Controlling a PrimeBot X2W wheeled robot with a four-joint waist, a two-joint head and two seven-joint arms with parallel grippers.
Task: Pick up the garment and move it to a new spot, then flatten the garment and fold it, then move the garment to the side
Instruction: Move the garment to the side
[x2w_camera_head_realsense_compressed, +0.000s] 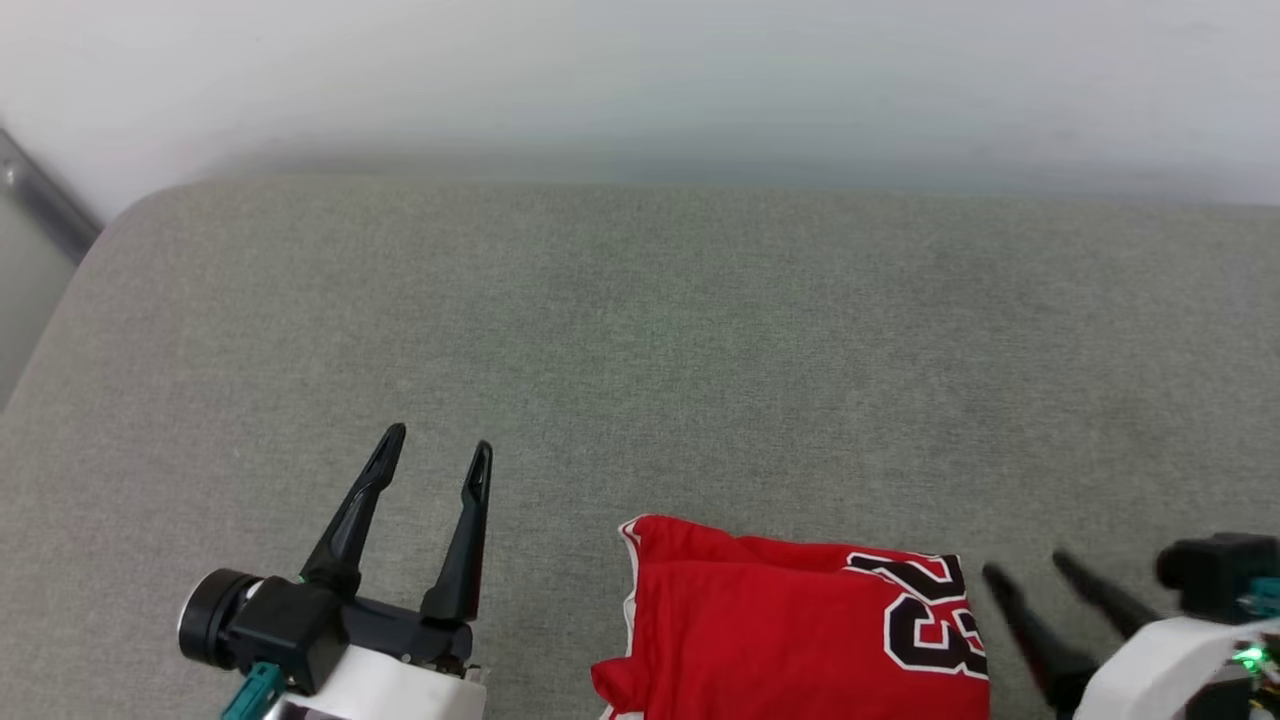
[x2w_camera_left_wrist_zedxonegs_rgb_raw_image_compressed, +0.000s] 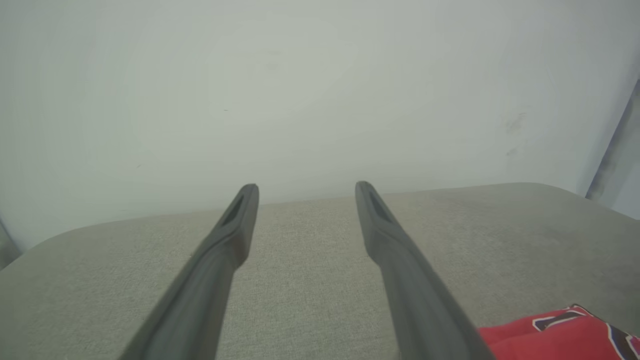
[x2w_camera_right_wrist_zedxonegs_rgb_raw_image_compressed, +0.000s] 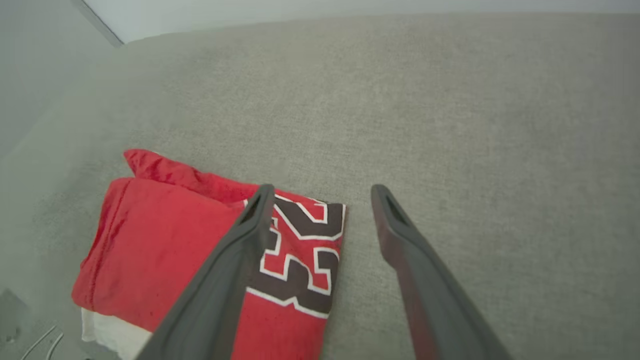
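Observation:
The garment (x2w_camera_head_realsense_compressed: 790, 620), a red jersey with black white-outlined numbers, lies folded into a compact rectangle on the grey cushion near the front edge; the right wrist view gives it (x2w_camera_right_wrist_zedxonegs_rgb_raw_image_compressed: 160, 245) with a bit of white fabric under its near corner. My left gripper (x2w_camera_head_realsense_compressed: 440, 458) stands open to the left of the jersey, apart from it, nothing between its fingers (x2w_camera_left_wrist_zedxonegs_rgb_raw_image_compressed: 240, 220). My right gripper (x2w_camera_head_realsense_compressed: 1025, 570) is open just right of the jersey's numbered end, empty; its left finger (x2w_camera_right_wrist_zedxonegs_rgb_raw_image_compressed: 235, 270) crosses over the numbers in its own view.
The grey fabric cushion (x2w_camera_head_realsense_compressed: 700, 330) stretches wide behind and beside the jersey. A pale wall (x2w_camera_head_realsense_compressed: 640, 80) runs along its far edge, and a grey metal strip (x2w_camera_head_realsense_compressed: 40, 200) slants at the far left corner.

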